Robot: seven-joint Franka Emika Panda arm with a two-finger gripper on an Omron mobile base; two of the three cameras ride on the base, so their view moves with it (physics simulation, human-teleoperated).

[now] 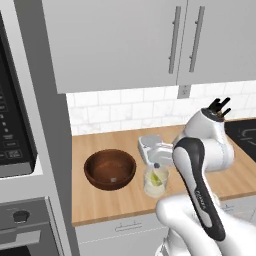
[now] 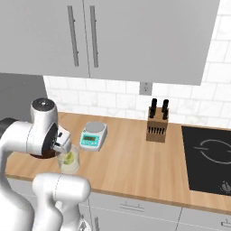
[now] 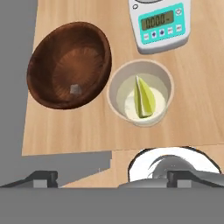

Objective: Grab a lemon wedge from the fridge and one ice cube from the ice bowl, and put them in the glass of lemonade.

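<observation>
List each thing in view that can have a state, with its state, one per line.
lemon wedge: inside the glass of lemonade, resting in the liquid.
glass of lemonade: upright on the counter, beside the bowl.
ice bowl: upright, holding one ice cube.
ice cube: lying in the bowl.
gripper: open, above the glass, holding nothing.
kitchen scale: display on.

I read just one clear text: kitchen scale (image 3: 161,25) on the desk, display shows "0000" w/ a dash after it. Button marks below it too small to read. Arm (image 1: 200,197) has faint lettering, illegible. Microwave panel (image 1: 7,131) marks blurred.
</observation>
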